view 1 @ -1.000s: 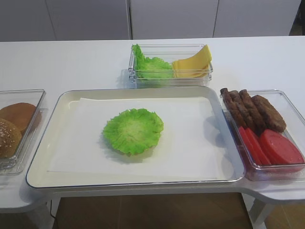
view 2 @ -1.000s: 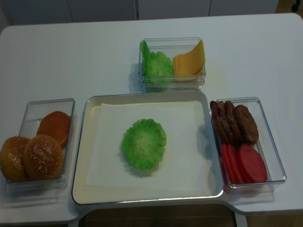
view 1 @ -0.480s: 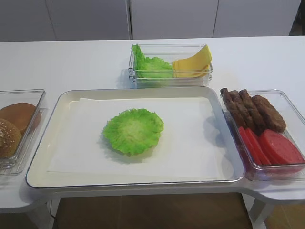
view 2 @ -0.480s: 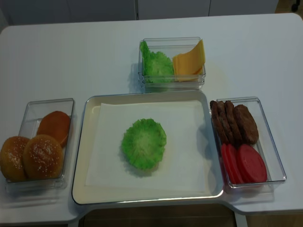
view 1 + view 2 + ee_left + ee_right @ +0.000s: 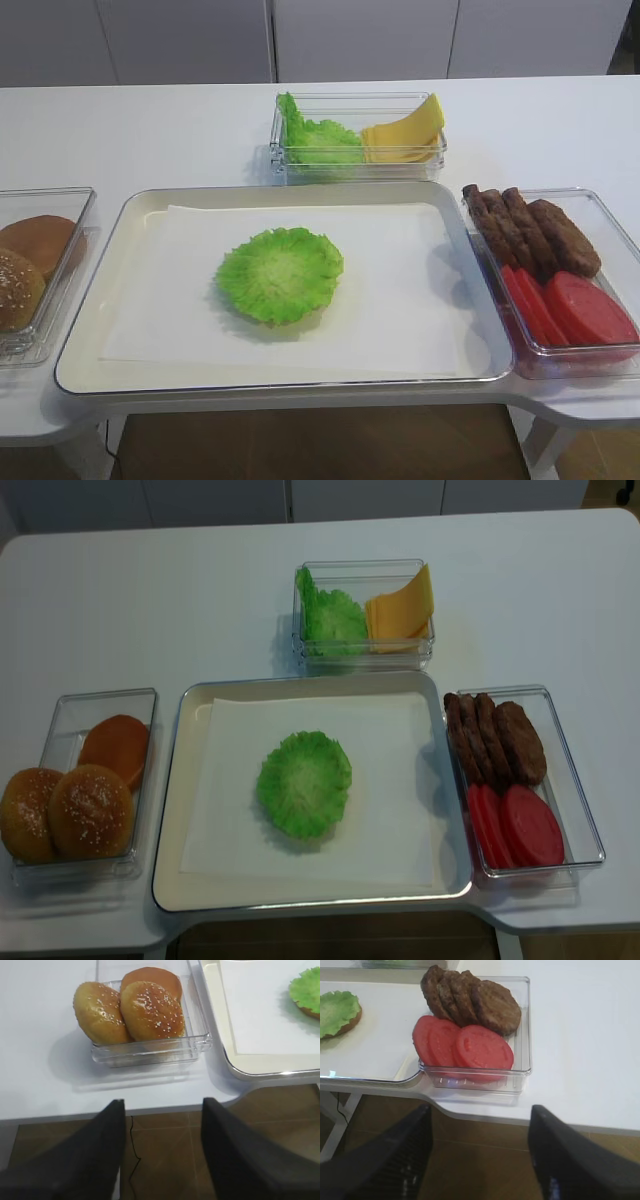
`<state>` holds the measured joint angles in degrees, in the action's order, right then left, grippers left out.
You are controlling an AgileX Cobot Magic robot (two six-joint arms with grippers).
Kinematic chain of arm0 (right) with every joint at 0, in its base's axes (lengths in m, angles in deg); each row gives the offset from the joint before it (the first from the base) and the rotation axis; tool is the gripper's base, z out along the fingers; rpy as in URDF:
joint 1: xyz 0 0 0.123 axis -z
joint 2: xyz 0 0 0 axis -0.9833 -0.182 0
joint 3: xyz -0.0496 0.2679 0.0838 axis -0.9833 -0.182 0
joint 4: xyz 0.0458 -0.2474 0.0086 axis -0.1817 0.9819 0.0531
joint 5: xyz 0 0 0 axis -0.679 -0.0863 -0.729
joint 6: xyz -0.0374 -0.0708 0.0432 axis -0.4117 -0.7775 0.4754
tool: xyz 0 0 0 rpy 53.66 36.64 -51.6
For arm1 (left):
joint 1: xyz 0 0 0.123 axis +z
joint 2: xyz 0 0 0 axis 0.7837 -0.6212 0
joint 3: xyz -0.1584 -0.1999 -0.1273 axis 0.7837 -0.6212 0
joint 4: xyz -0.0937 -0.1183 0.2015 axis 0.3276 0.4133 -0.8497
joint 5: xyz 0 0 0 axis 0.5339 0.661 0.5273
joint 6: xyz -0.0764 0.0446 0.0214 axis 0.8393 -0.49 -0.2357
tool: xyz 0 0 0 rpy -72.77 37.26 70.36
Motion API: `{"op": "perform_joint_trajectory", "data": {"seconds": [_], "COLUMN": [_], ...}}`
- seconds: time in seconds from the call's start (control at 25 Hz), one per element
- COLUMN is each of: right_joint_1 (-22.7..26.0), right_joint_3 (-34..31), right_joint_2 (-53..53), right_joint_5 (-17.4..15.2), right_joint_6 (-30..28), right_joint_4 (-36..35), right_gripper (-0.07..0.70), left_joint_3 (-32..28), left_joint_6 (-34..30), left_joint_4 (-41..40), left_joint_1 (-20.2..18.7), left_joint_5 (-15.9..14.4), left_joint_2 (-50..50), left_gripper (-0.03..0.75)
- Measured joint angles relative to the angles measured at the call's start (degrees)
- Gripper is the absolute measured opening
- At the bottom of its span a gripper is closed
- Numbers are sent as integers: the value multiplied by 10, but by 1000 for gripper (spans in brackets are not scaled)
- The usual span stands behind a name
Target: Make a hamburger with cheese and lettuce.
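Note:
A green lettuce leaf [image 5: 280,273] lies in the middle of the paper-lined tray [image 5: 95,250]. It covers the bun half, of which only a brown rim [image 5: 354,1021] shows in the right wrist view. More lettuce [image 5: 318,138] and the yellow cheese slices [image 5: 405,135] sit in a clear container at the back. My left gripper [image 5: 162,1110] is open and empty, below the table's front edge near the bun container. My right gripper [image 5: 480,1112] is open and empty, below the front edge near the tomato container. Neither gripper shows in the exterior views.
A clear container [image 5: 60,715] on the left holds sesame-topped buns [image 5: 90,810] and a plain brown bun [image 5: 115,745]. A clear container [image 5: 580,780] on the right holds dark patties [image 5: 495,740] and red tomato slices [image 5: 520,825].

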<state>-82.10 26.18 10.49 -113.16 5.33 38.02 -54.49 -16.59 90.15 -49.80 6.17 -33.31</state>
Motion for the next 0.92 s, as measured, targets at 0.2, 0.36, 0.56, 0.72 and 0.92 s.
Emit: {"op": "perform_joint_trajectory", "data": {"seconds": [0.2,0.36,0.56,0.72,0.92], "right_joint_1": [1,1,1,1,1], "right_joint_3": [0,0,0,0,0], "right_joint_2": [0,0,0,0,0], "right_joint_5": [0,0,0,0,0], "right_joint_6": [0,0,0,0,0], "right_joint_4": [0,0,0,0,0], "right_gripper": [458,458,458,458,458], "left_joint_3": [0,0,0,0,0], "left_joint_6": [0,0,0,0,0], "left_joint_4": [0,0,0,0,0], "left_joint_1": [0,0,0,0,0], "left_joint_5": [0,0,0,0,0], "left_joint_2": [0,0,0,0,0], "left_gripper": [368,368,368,368,368]}}
